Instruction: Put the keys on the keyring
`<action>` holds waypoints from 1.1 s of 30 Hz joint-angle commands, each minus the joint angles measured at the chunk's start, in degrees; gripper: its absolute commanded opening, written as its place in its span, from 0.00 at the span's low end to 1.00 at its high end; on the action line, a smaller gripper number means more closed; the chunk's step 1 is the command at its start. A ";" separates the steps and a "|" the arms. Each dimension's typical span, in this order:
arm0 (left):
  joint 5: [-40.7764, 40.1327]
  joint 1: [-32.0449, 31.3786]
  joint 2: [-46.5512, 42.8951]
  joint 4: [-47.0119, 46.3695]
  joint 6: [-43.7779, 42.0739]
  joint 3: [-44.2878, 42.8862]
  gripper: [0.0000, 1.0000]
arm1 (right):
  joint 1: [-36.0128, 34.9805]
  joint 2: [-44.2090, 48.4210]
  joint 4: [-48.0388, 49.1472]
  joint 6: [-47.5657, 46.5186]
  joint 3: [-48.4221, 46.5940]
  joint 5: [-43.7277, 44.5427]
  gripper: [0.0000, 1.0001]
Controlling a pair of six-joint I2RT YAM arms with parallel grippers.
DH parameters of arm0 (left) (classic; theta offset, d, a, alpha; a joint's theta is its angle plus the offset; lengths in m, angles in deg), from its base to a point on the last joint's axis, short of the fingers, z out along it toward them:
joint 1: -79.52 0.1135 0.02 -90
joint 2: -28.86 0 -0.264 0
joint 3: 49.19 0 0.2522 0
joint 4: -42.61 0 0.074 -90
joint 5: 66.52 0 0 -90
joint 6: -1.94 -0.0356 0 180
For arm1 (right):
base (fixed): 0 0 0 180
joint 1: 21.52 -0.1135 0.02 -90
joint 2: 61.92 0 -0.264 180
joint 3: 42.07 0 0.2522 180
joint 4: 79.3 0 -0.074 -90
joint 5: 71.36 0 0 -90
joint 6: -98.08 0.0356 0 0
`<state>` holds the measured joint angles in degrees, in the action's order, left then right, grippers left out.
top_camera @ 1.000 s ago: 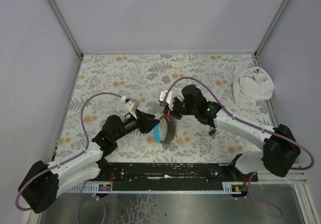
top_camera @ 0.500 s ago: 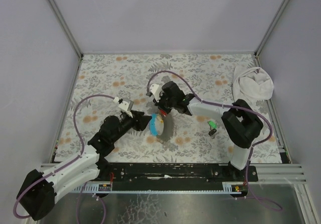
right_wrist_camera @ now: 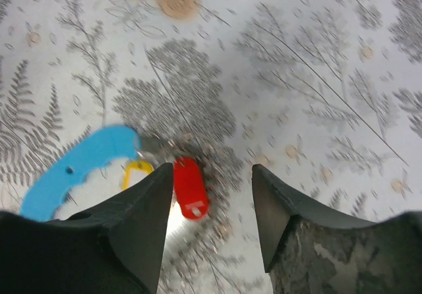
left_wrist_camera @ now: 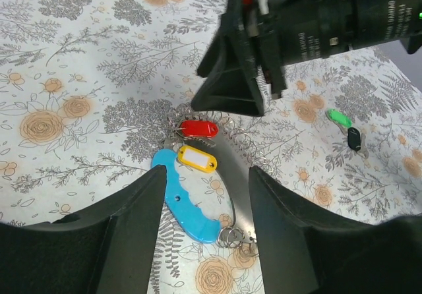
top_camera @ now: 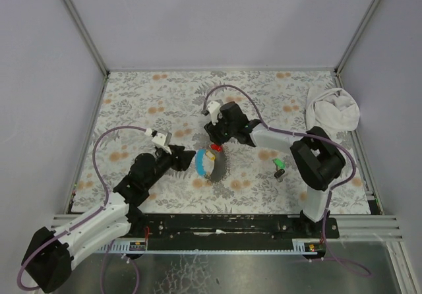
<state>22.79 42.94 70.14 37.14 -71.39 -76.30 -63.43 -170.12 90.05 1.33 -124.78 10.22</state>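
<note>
We judged the job about half done. The keyring [top_camera: 210, 164] lay flat on the table [top_camera: 132, 103], near the middle and toward the near edge, its light-blue arc on the left and its grey arc on the right. The red key [left_wrist_camera: 199, 128] and the yellow key [left_wrist_camera: 196, 158] lay side by side within the hoop's curve, against fine wire loops. They looked threaded on, though we could not confirm it. The green key [left_wrist_camera: 339, 117] and the black key [left_wrist_camera: 355, 138] lay together well apart from the ring, toward the right edge and just beside the right arm, so we reckoned those two were left.

The left gripper [left_wrist_camera: 206, 172] hung over the ring with its jaws apart and nothing in them. The right gripper [right_wrist_camera: 212, 169] hovered above the red key, likewise spread and empty.

The far half and the left side of the table lay bare, giving free sweep. A white cloth [top_camera: 333, 111] sat bunched against the right edge, toward the far corner. We thought the tight spots were between the two wrists over the ring, and by the right edge, where the loose keys sat close to the right arm and the wall.
</note>
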 commanded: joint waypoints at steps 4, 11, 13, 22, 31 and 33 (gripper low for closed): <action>-4.36 0.66 -3.24 0.67 -0.09 0.44 0.54 | 6.97 14.02 4.71 5.12 9.59 1.10 0.70; -7.02 0.89 -5.43 0.89 4.18 0.14 1.00 | 9.39 26.91 0.80 6.90 18.79 10.83 0.79; -7.87 0.89 -6.10 2.33 5.58 -0.56 1.00 | 9.39 31.17 -1.15 7.28 20.92 15.07 0.82; -14.50 0.89 -14.04 16.49 12.48 -6.43 1.00 | 9.39 55.98 -5.26 10.18 31.86 27.69 0.99; -14.38 0.89 -18.53 33.16 14.07 -19.65 1.00 | 9.39 77.19 -12.46 11.62 35.36 27.31 0.99; -13.34 0.89 -18.08 40.14 10.88 -26.85 1.00 | 9.39 82.87 -14.41 11.93 36.10 26.98 0.99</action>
<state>9.30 43.57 52.09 66.76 -57.86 -95.79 -54.03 -91.76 78.12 12.02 -89.32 36.08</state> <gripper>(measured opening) 0.998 0.987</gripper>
